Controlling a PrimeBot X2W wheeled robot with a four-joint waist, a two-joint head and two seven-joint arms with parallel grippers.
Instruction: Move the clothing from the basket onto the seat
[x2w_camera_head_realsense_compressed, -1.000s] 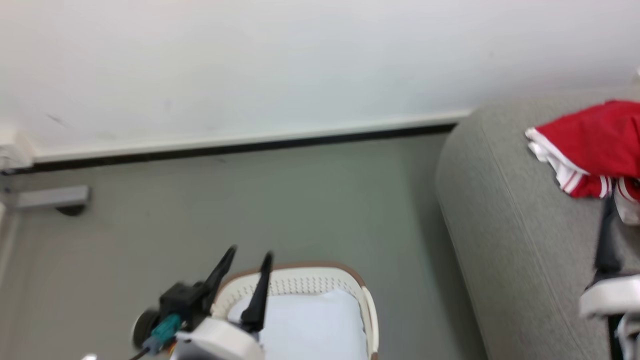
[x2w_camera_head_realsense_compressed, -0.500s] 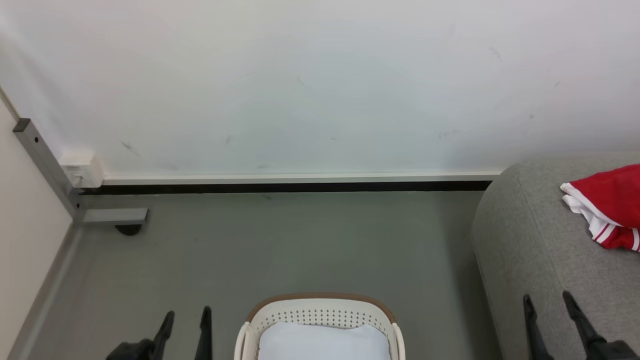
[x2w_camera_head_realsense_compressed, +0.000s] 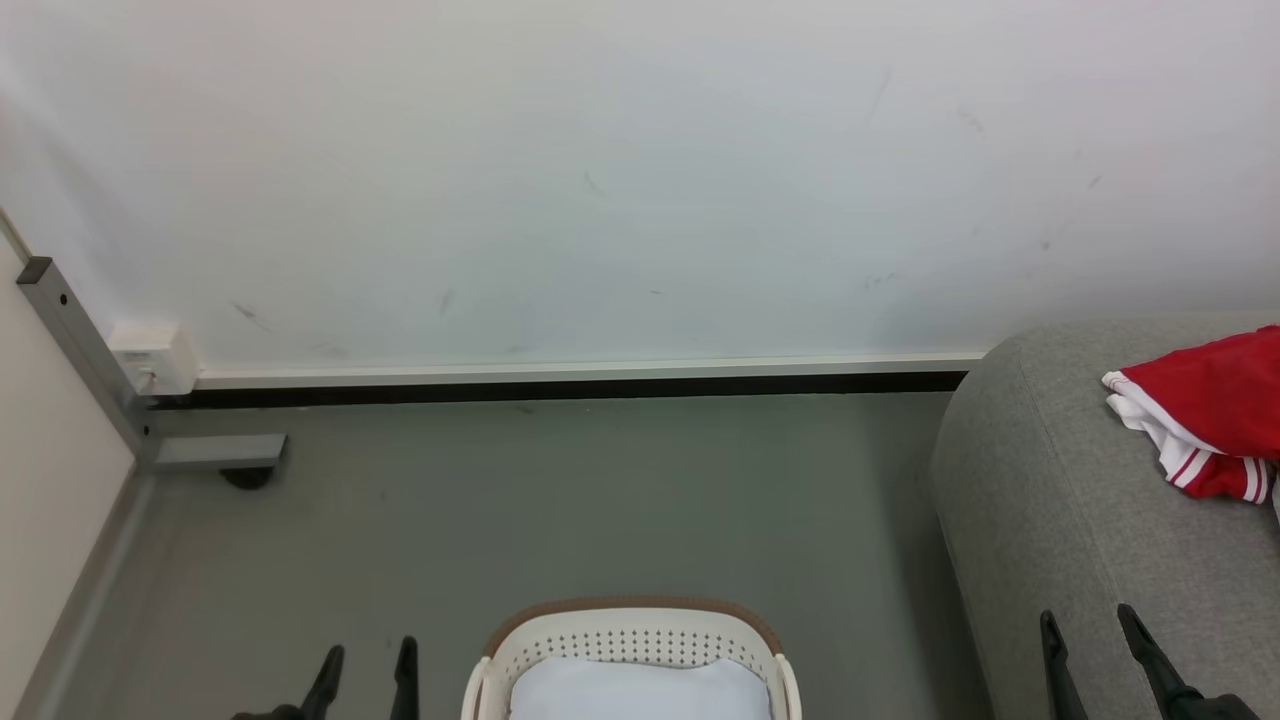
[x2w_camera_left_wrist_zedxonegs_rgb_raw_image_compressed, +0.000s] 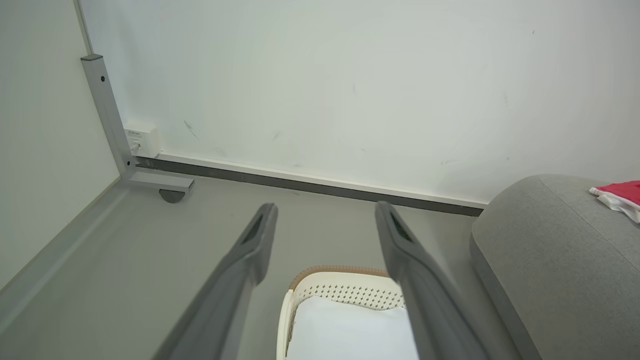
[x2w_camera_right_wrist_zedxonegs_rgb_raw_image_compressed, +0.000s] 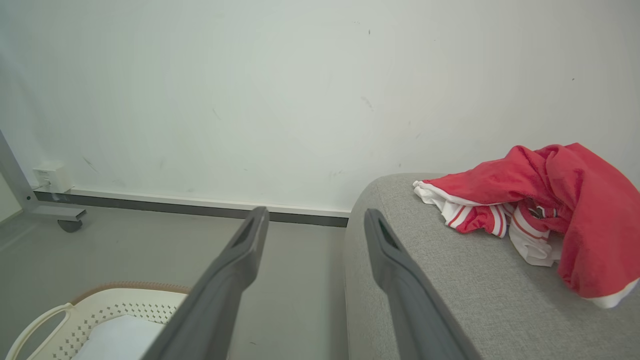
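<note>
left gripper (x2w_camera_head_realsense_compressed: 371, 647) moved off basket (x2w_camera_head_realsense_compressed: 630, 608), over grey floor (x2w_camera_head_realsense_compressed: 600, 500).

Left jaws and right jaws have drawn back.

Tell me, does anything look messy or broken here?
Only small things. The red clothes lie in a crumpled heap on the grey sofa, not folded. The white wall has a few dark scuff marks. The basket stands upright on the floor with a pale pad inside. Nothing looks spilled or broken.
</note>
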